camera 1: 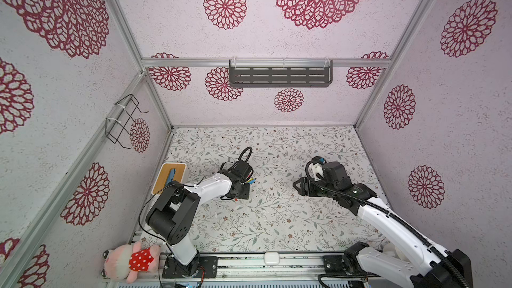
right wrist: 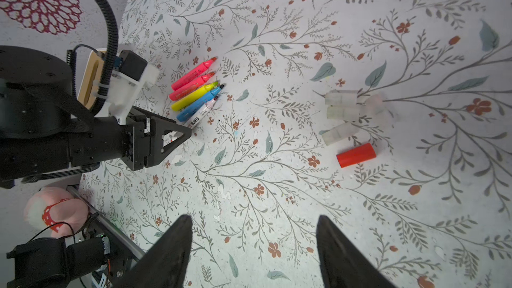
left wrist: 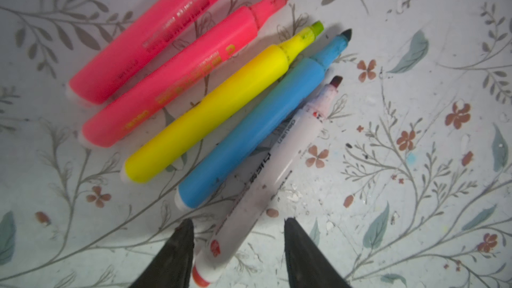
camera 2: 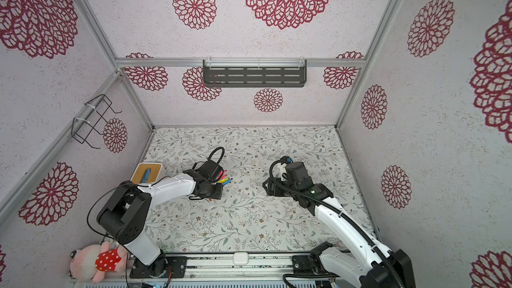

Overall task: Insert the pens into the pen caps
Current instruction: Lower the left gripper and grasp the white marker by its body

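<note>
A: State of the left gripper point(left wrist: 238, 220)?
B: Partly open, straddling the white pen point(left wrist: 277, 162), not pinching. The pens point(camera 1: 250, 180) sit centre-left in a top view; smooth plastic barrels.
A: And the right gripper point(right wrist: 253, 216)?
B: Wide open, holding nothing. The pen caps point(right wrist: 342, 112), frosted stubby tubes, lie ahead of it.

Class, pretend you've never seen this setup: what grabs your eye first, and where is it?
A row of bright pens, pink, yellow, blue and white, lies side by side on the floral table, the left gripper with jaws open astride the white pen. Apart from them, one red cap stands out beside the pale clear caps.
</note>
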`<state>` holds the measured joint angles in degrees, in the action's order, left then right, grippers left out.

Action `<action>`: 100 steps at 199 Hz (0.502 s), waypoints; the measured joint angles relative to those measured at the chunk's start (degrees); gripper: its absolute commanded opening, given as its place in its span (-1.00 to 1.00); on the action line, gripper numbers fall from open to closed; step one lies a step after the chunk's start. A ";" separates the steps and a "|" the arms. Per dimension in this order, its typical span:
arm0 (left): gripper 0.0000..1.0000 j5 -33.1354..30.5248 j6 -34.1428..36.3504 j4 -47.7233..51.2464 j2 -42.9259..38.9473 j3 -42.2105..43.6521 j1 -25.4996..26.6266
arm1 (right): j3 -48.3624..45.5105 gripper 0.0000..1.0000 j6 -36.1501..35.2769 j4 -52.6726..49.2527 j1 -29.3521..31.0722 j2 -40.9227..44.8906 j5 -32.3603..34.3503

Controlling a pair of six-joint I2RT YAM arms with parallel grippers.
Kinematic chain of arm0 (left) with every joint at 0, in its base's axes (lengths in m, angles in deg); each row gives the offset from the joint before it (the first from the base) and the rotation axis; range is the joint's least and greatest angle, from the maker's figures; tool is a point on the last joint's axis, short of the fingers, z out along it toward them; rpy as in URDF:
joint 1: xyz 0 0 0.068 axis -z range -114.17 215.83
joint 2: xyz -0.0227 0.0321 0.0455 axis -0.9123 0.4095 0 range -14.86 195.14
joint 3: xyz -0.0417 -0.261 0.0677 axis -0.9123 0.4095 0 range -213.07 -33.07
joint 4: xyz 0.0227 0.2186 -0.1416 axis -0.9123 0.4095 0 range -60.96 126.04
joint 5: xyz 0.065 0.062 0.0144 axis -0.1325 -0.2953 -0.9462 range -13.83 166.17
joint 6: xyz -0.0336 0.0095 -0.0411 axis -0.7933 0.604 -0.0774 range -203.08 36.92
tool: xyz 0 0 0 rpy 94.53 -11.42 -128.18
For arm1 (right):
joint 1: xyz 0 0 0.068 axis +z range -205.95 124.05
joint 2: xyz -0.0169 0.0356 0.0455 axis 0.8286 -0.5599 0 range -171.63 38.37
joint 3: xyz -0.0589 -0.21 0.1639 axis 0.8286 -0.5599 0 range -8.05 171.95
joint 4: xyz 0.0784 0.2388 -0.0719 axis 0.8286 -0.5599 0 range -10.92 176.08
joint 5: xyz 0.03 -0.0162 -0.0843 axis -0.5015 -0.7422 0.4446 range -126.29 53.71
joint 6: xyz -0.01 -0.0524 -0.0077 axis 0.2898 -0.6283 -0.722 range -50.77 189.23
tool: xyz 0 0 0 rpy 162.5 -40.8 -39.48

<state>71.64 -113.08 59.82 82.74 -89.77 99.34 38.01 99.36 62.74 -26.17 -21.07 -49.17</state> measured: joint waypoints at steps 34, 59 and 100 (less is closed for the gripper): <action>0.02 -1.20 0.52 0.81 2.19 -2.21 1.38 | -0.02 0.44 0.00 0.42 0.04 -0.02 0.00; -0.11 -2.29 1.55 2.86 4.79 -4.50 3.43 | 0.00 0.43 0.00 0.63 0.04 -0.02 0.02; -0.30 -3.93 3.37 6.47 8.72 -8.94 5.88 | 0.11 0.43 -0.04 1.33 0.04 0.00 0.07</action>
<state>67.70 -109.71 66.29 91.47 -98.71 105.22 38.12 99.31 64.08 -26.13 -21.07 -49.11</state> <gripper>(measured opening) 0.369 0.713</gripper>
